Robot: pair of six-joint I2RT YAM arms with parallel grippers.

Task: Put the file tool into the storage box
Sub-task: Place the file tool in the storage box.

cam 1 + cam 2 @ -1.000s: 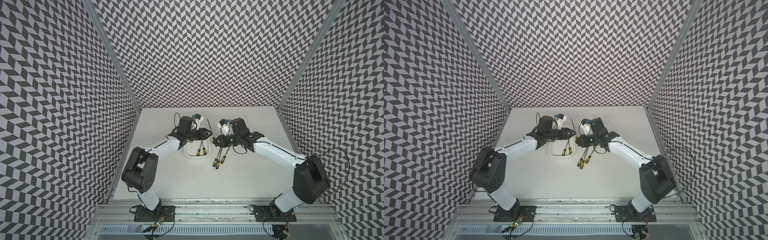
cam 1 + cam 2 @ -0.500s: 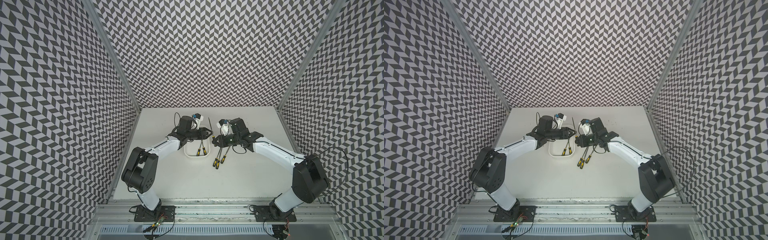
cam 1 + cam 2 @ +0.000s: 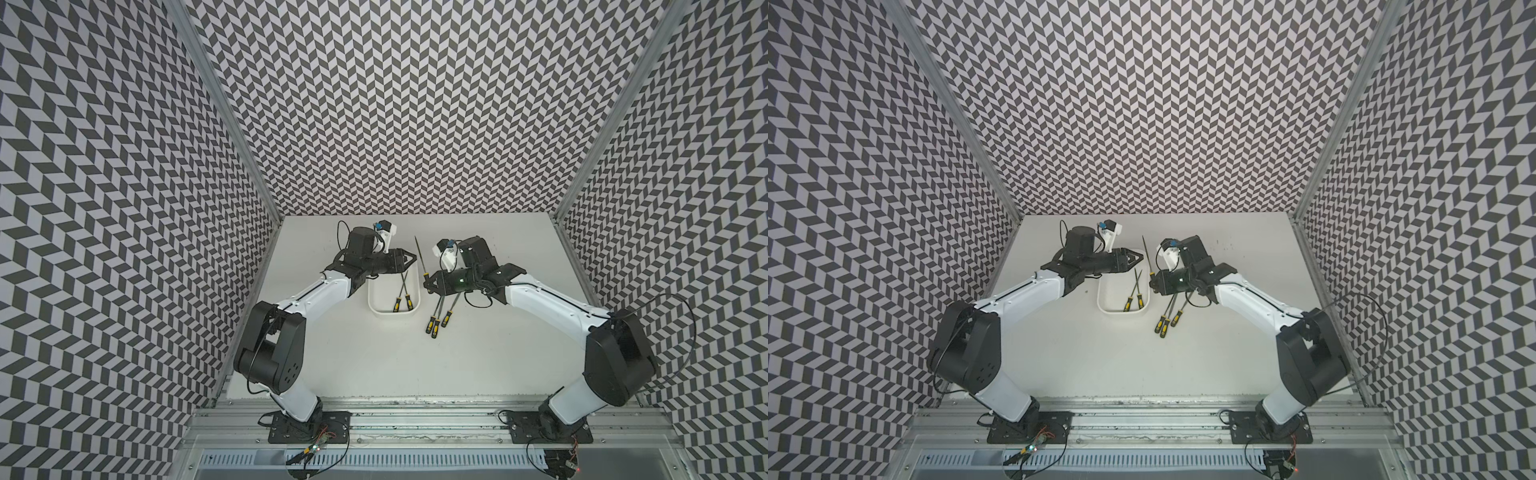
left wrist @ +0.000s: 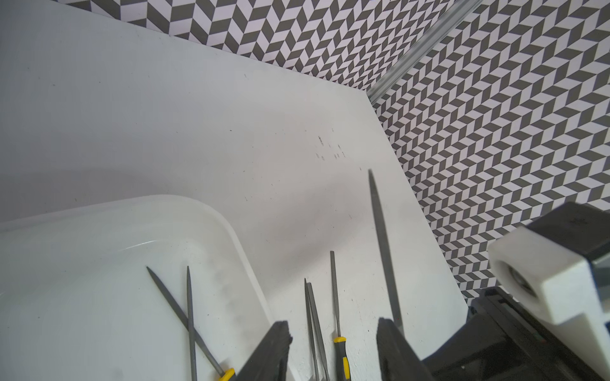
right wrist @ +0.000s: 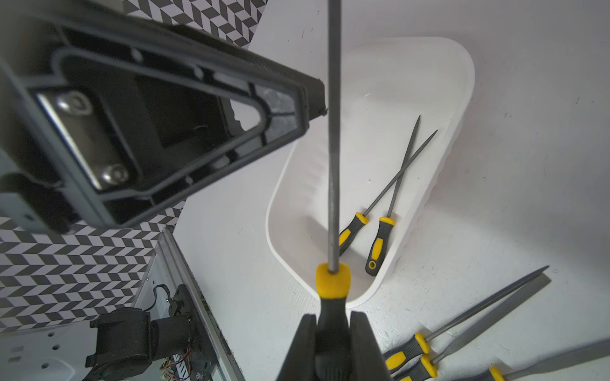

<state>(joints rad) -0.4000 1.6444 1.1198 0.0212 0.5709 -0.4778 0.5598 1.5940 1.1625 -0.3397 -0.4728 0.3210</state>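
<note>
The left arm has drawn back a little over the last second: only the right arm keeps nearly the same pose, and the left jaws stand only a shade wider.

The right gripper is clamped on the black handle of the file tool, a slim grey steel rod with a yellow collar. In both top views the file tool hangs above the table. Its handle is by the right rim of the storage box and its tip points toward the back wall; it is not in the box.

The left gripper is parted and holds nothing. In a top view it hovers over the far end of the box, its tip just beside the file's shaft. Whether the two touch cannot be told.

The storage box, a shallow white plastic tub with rounded corners, sits between the two arms. Two files with black-and-yellow handles lie crossed inside it, handles toward the robot. Three files of the same kind lie close together on the white table, just right of the box. Their shafts run under the right gripper.
</note>
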